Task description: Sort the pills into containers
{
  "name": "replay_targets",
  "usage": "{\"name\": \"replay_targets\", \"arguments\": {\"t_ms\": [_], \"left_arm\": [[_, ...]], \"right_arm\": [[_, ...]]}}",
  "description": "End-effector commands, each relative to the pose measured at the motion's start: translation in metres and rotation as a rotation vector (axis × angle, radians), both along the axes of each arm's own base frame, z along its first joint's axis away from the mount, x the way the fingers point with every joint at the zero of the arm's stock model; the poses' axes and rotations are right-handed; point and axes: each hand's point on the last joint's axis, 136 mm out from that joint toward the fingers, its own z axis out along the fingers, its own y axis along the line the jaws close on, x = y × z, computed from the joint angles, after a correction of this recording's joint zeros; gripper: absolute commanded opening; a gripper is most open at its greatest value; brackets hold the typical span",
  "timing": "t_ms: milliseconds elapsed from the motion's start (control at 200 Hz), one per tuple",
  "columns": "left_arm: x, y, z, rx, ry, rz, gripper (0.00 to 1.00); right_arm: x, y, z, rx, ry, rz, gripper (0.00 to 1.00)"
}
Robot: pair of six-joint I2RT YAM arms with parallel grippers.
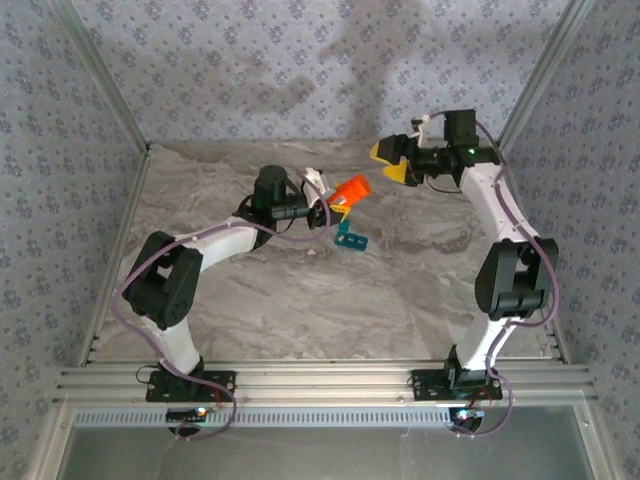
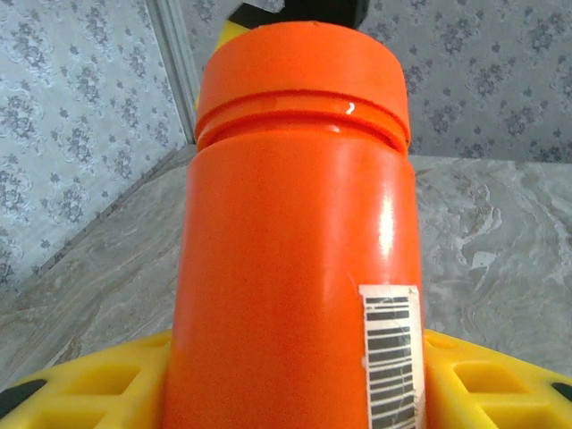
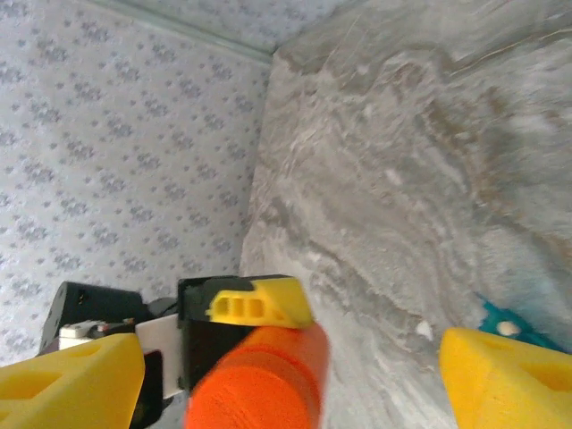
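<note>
My left gripper is shut on an orange cylindrical bottle and holds it off the table, tilted toward the right arm. In the left wrist view the bottle stands between the yellow fingers, with its orange cap on. My right gripper hovers just right of the cap, open, touching nothing. From the right wrist the bottle lies between my spread right fingers. The teal containers lie on the table below the bottle; their corner shows. A white speck, perhaps a pill, lies beside them.
The marble-patterned table is closed in by patterned walls at the back and on both sides. Both arms reach over the far half of the table, while the near half holds only their bases.
</note>
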Motion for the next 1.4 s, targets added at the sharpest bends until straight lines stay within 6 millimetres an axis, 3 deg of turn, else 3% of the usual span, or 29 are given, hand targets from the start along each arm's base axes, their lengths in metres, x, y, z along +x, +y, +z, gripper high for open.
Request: {"name": "replay_targets", "arguments": {"t_ms": [0, 200, 370, 635, 1045, 1394], "left_arm": [[0.004, 0.005, 0.033, -0.1, -0.028, 0.039, 0.0], [0.007, 0.007, 0.049, -0.198, 0.035, 0.066, 0.0], [0.005, 0.005, 0.063, -0.265, 0.079, 0.069, 0.0], [0.0, 0.005, 0.085, -0.343, 0.119, 0.093, 0.0], [-0.019, -0.005, 0.103, -0.363, 0.13, 0.01, 0.0], [-0.03, -0.008, 0.108, -0.341, 0.132, -0.049, 0.0]], "right_arm": [[0.002, -0.017, 0.026, -0.02, -0.113, -0.103, 0.86], [-0.012, -0.031, 0.043, -0.072, -0.262, -0.232, 0.86], [-0.033, -0.021, 0.051, -0.122, -0.362, -0.235, 0.86], [-0.057, -0.003, 0.083, -0.118, -0.535, -0.248, 0.89], [-0.057, 0.016, 0.094, -0.073, -0.534, -0.231, 0.89], [-0.044, 0.029, 0.084, -0.035, -0.487, -0.178, 0.91]]}}
